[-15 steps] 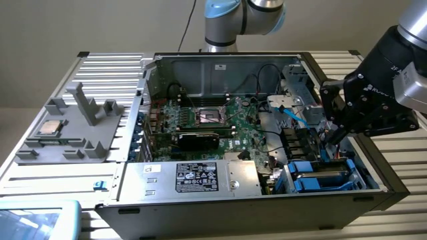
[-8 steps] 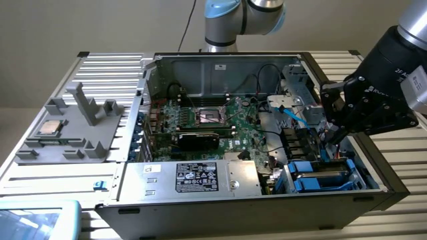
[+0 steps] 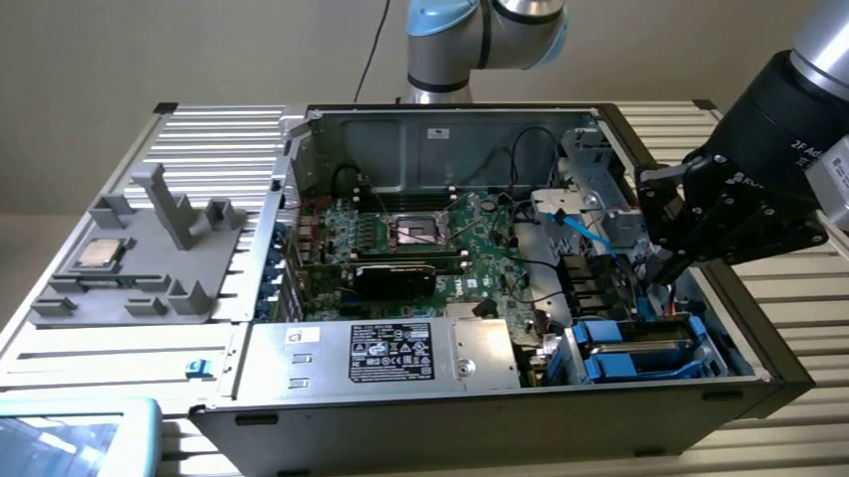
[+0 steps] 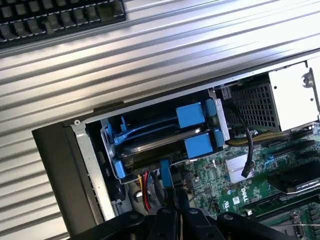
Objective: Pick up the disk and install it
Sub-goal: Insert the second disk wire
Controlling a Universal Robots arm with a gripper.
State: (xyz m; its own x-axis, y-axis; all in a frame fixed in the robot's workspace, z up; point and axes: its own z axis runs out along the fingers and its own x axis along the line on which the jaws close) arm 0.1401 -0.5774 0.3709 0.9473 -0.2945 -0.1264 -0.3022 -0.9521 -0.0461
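The disk (image 3: 639, 345) lies in the drive bay at the case's front corner on the exterior view's right. Its grey metal face shows between blue carrier rails (image 3: 623, 366). In the wrist view the disk (image 4: 150, 148) looks dark and sits between blue rail clips (image 4: 190, 115), low in the bay. My gripper (image 3: 659, 260) hangs above the case's side wall, just behind the bay and apart from the disk. In the wrist view its black fingers (image 4: 169, 216) press together with nothing between them, and their tips are close to a blue tab (image 4: 165, 171) at the bay's edge.
The open computer case (image 3: 398, 437) holds a motherboard (image 3: 424, 238), a grey power supply box with a black label (image 3: 392, 353) and a blue cable (image 3: 584, 231). A grey fixture (image 3: 146, 258) with a small silver chip (image 3: 99, 255) stands on the exterior view's left. A keyboard (image 4: 55, 17) lies on the slatted table.
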